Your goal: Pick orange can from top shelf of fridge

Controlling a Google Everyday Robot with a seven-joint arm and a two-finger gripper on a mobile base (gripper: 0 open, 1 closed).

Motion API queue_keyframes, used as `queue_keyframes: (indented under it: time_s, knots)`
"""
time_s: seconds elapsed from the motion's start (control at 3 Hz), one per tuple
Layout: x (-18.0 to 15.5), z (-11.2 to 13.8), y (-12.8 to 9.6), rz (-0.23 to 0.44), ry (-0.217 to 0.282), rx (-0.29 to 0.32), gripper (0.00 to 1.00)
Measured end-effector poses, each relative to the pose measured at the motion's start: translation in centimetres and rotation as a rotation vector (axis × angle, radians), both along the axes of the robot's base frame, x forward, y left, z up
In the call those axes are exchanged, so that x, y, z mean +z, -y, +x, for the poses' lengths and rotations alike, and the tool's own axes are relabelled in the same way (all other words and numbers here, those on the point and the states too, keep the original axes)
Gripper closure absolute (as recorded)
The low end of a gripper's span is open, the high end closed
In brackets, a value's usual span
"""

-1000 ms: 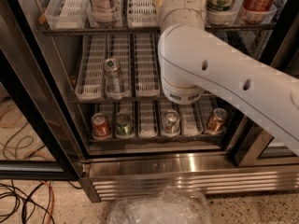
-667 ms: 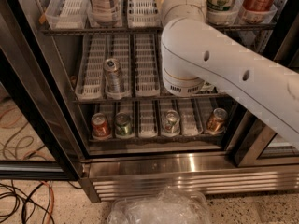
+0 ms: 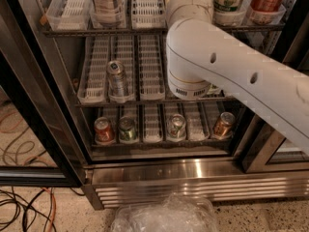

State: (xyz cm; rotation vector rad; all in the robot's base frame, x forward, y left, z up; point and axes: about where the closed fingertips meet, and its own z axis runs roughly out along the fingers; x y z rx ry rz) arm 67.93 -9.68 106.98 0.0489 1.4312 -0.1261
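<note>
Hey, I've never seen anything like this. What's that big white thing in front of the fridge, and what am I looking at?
That white tube is a robot's arm, reaching from the right into an open drinks fridge. One camera looks down at it. The arm's end is at the top shelf, and its gripper is only partly in sight there, so whether it holds anything cannot be seen. The middle rack carries one silver can; the bottom rack has four cans. A plastic bag lies on the floor.
</note>
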Motion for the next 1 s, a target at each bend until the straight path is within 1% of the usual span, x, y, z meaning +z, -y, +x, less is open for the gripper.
queue_keyframes:
  time_s: [0.33, 0.67, 1.0]
  knots:
    - [0.0, 0.0, 0.0, 0.0, 0.0, 0.0, 0.94]
    - [1.9, -0.9, 0.2, 0.0, 0.03, -0.007, 1.0]
    - [4.8, -1.8, 0.4, -0.009, 0.072, -0.006, 1.0]
